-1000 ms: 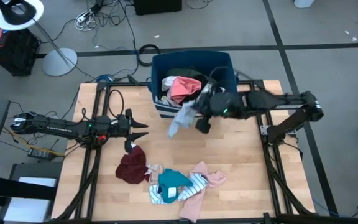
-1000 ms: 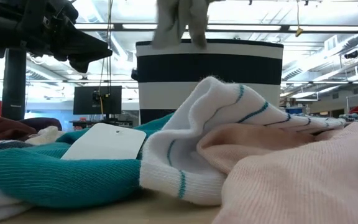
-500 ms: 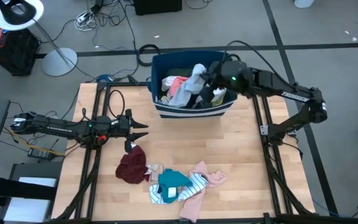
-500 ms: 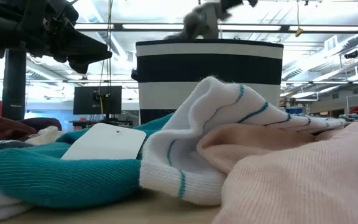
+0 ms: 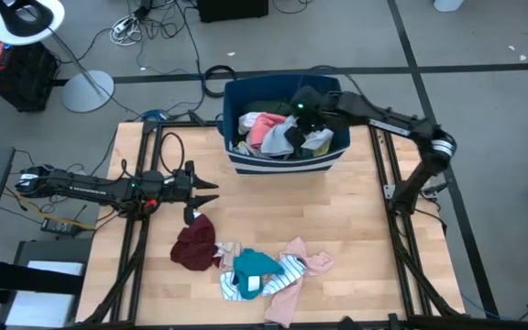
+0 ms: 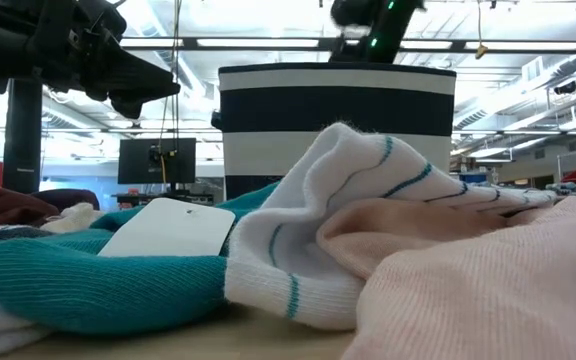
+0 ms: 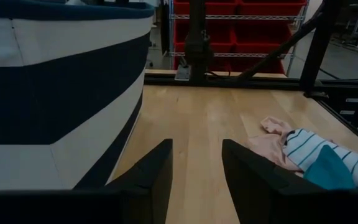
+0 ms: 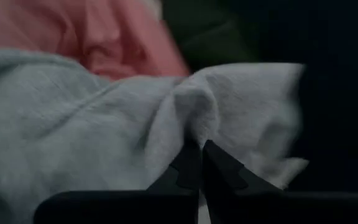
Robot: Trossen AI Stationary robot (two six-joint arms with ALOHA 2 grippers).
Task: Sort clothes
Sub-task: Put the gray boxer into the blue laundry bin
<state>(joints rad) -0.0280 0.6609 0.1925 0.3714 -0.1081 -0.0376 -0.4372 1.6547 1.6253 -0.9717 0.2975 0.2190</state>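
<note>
Right hand [image 8: 196, 163] down inside the striped bin [image 5: 282, 161] at the counter's [image 5: 356, 220] far edge — clenched on a grey garment [image 8: 104, 118], beside a pink one [image 5: 262, 128]. Left hand [image 5: 211, 192] released, fingers spread, hovering over the counter's left side above a maroon garment [image 5: 194, 246]. Near the front edge, a heap — teal [image 5: 255, 266], striped [image 5: 287, 270], pale pink [image 5: 302, 257].
</note>
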